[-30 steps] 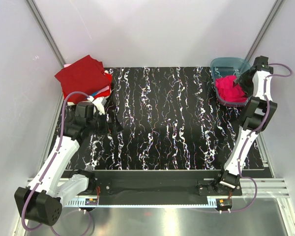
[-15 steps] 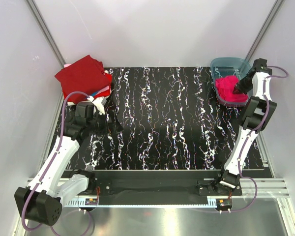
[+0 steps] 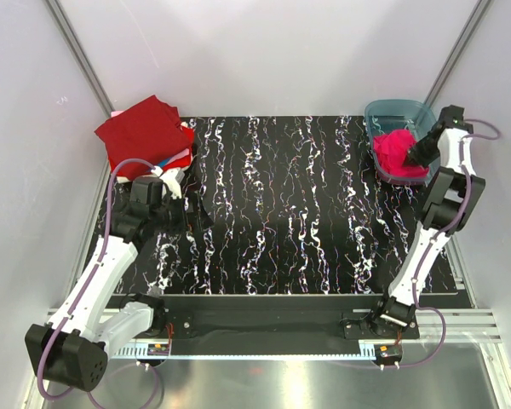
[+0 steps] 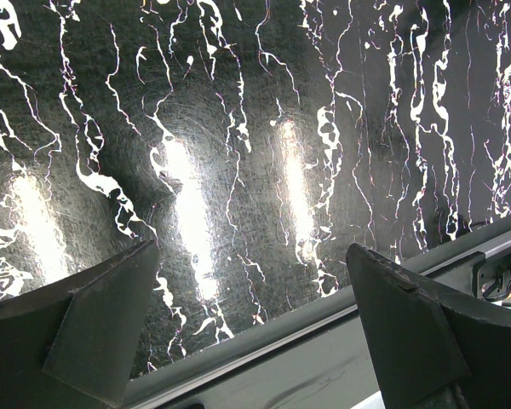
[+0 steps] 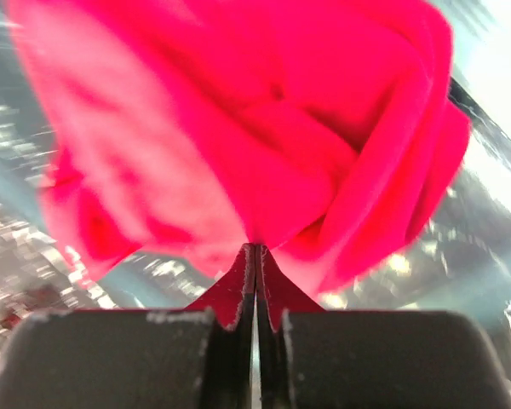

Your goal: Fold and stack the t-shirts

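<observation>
The pink t-shirt (image 3: 392, 151) sits bunched up in the blue-green bin (image 3: 397, 106). The bin is at the far right corner of the table (image 3: 281, 221).

The right gripper (image 3: 416, 153) reaches down into the bin. Its two fingers are pressed tight together, and they pinch a fold of the pink t-shirt between their tips. From the right wrist camera, the pink t-shirt (image 5: 238, 128) fills most of the view, and the right gripper (image 5: 255, 253) bites into the bottom of the bunch. The picture is a bit blurry there.

The pile of folded t-shirts (image 3: 145, 132) is at the far left corner of the table. A dark red one lies on top. Bits of white, blue and red peek out under it.

The left gripper (image 3: 184, 191) is near that pile but not touching it. From its own camera, the left gripper (image 4: 251, 328) has its fingers spread wide apart. Nothing is between them, only the black and white table (image 4: 238, 128) below.
</observation>
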